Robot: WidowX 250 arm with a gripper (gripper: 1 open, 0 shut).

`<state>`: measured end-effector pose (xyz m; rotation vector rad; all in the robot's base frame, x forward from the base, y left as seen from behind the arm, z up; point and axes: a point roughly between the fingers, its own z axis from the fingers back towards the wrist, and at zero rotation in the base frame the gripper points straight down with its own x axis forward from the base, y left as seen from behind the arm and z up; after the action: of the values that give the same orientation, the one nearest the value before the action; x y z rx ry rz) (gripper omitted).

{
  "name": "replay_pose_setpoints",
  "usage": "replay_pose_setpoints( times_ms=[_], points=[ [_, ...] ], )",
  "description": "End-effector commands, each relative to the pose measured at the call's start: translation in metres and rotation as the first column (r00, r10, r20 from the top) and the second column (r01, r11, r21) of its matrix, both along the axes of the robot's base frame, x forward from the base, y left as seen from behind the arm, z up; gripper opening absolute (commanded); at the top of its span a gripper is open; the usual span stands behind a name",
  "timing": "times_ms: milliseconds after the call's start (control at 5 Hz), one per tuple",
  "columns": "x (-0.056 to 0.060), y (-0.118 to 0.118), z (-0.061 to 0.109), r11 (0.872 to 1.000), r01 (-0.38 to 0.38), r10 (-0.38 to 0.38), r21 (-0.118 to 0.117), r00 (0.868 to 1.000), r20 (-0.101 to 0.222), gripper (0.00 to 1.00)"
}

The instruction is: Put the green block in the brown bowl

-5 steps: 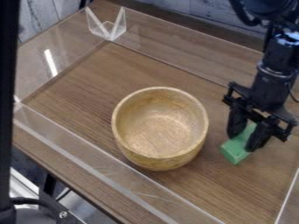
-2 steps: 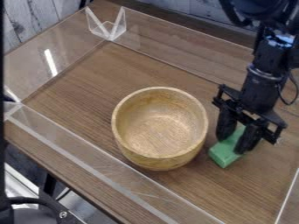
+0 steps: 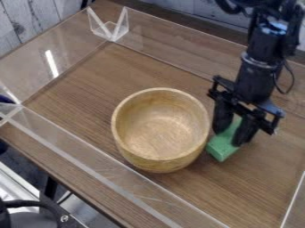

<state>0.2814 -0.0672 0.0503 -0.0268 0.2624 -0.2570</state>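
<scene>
The green block [image 3: 223,148] hangs tilted just right of the brown bowl [image 3: 162,129], its lower end near the bowl's outer wall and a little above the table. My black gripper [image 3: 238,132] points steeply down and is shut on the block's upper part, which its fingers hide. The bowl sits empty in the middle of the wooden table, its thick light-brown rim facing up.
A clear plastic wall [image 3: 71,134] runs along the table's front and left edges. A small clear angled stand [image 3: 107,24] sits at the far left corner. The wooden tabletop [image 3: 143,62] stretches behind the bowl.
The gripper has carried the green block to the left, toward the bowl, and lifted it slightly off the table. The bowl has shifted slightly to the left.
</scene>
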Motion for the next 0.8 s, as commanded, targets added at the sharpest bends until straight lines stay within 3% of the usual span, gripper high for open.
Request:
replay_pose_setpoints(
  times_ms=[0, 200, 400, 600],
  points=[
    [0.006, 0.016, 0.036, 0.999, -0.037, 0.038, -0.011, 0.993, 0.108, 0.0],
    [0.007, 0.039, 0.054, 0.996, -0.089, 0.09, -0.009, 0.986, 0.141, 0.0],
    [0.007, 0.069, 0.06, 0.991, -0.134, 0.133, -0.002, 0.981, 0.144, 0.0],
    [0.006, 0.079, 0.055, 0.989, -0.144, 0.142, 0.008, 0.981, 0.135, 0.0]
  ],
)
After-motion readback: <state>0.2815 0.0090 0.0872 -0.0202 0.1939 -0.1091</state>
